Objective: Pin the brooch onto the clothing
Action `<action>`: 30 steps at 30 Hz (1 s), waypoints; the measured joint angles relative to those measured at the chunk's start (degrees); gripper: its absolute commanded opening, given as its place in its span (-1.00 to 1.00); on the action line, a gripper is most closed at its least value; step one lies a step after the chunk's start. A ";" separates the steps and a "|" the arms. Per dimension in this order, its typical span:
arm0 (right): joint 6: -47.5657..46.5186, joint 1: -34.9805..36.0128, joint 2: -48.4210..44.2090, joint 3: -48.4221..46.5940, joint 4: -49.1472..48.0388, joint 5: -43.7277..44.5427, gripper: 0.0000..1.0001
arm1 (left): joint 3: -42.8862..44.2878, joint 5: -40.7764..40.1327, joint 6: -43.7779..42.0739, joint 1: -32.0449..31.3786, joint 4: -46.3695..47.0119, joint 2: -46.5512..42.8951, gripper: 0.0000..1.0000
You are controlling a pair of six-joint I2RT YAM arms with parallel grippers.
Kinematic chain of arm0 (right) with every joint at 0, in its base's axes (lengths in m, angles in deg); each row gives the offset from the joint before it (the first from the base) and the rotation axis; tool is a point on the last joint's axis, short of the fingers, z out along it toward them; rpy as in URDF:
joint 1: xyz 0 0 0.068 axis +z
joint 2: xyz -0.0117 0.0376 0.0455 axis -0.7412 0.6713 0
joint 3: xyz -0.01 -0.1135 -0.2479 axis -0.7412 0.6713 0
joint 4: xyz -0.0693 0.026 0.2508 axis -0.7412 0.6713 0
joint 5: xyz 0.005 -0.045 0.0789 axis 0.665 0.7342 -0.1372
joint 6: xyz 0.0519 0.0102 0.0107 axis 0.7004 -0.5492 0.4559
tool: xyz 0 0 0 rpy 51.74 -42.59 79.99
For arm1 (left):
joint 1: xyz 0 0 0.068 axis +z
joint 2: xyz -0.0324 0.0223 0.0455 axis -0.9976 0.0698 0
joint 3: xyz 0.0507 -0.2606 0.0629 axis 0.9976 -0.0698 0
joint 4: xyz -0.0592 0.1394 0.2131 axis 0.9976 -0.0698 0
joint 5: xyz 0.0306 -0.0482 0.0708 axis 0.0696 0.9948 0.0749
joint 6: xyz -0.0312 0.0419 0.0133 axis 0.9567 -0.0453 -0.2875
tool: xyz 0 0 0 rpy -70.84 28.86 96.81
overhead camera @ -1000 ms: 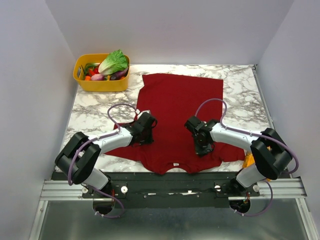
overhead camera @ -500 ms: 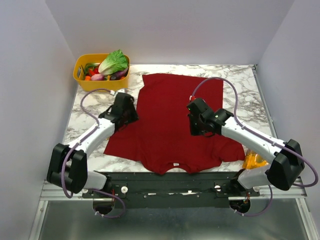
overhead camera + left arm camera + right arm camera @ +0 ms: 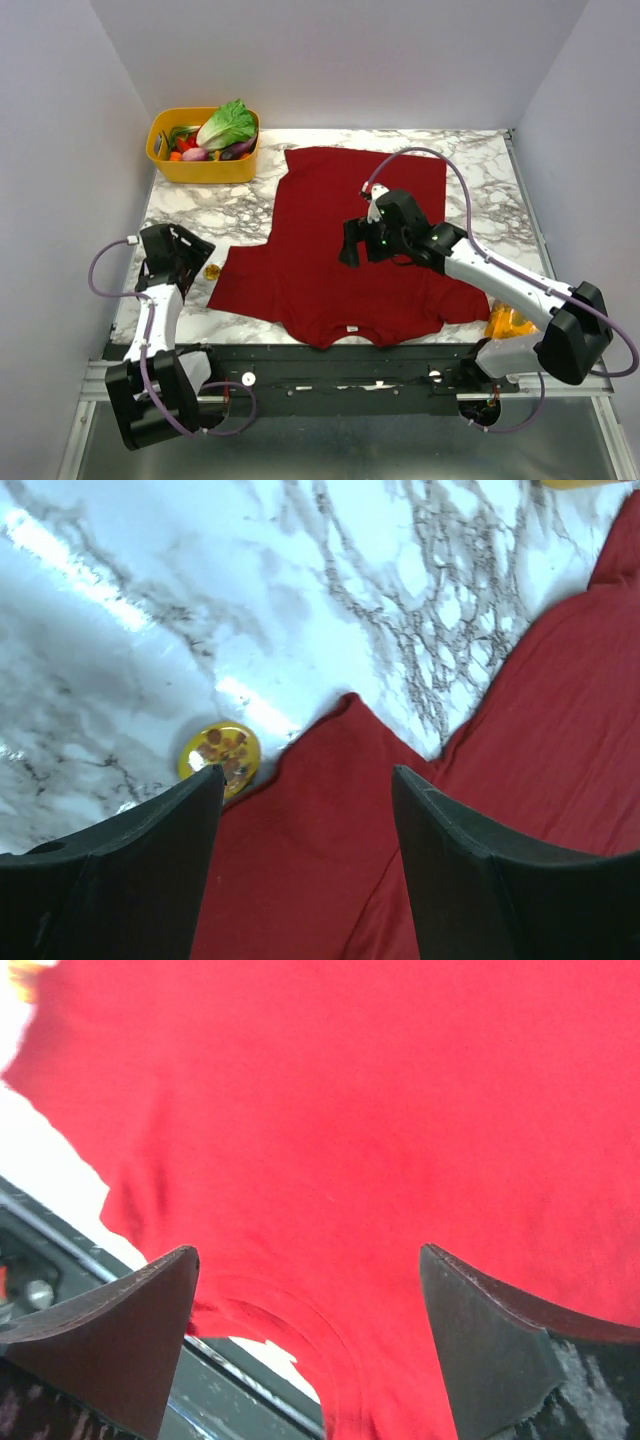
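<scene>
On our left gripper (image 3: 306, 786) the fingers (image 3: 130, 870) are standing apart, grasping nothing (sleeve cloth is showing between them). The brooch (image 3: 220, 757) is lying on the marble table (image 3: 300, 590) at their four o'clock, just beside the sleeve of the dark red T-shirt (image 3: 335, 225). Our right gripper (image 3: 308, 1258) is spreading wide and empty above the shirt's chest, its collar at six o'clock. A yellow vegetable tub (image 3: 203, 166) is sitting at the table's eleven o'clock.

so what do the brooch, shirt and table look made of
Brooch: likely metal or enamel, glossy; it shows a bright glare.
Shirt: soft matte fabric; limp, creased edges.
Table: marble-look top, polished; grey veins and reflections, maybe laminate.
</scene>
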 measured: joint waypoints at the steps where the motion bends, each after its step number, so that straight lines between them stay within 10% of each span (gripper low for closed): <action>1: -0.63 0.00 -0.44 0.17 -1.49 -1.09 0.99 | -0.83 0.87 0.42 1.44 0.15 -0.31 0.54; 14: -4.04 0.00 5.44 -1.05 -19.28 -14.25 0.98 | -1.99 4.17 -0.20 9.73 -0.11 0.55 0.49; 25: -1.75 2.01 28.35 -15.89 -22.32 -25.70 0.01 | -1.36 3.52 -2.49 10.03 -0.55 5.44 0.39; 30: 0.04 5.18 36.06 -24.11 -22.84 -28.68 0.00 | -1.70 3.50 -2.75 10.03 0.68 7.65 0.36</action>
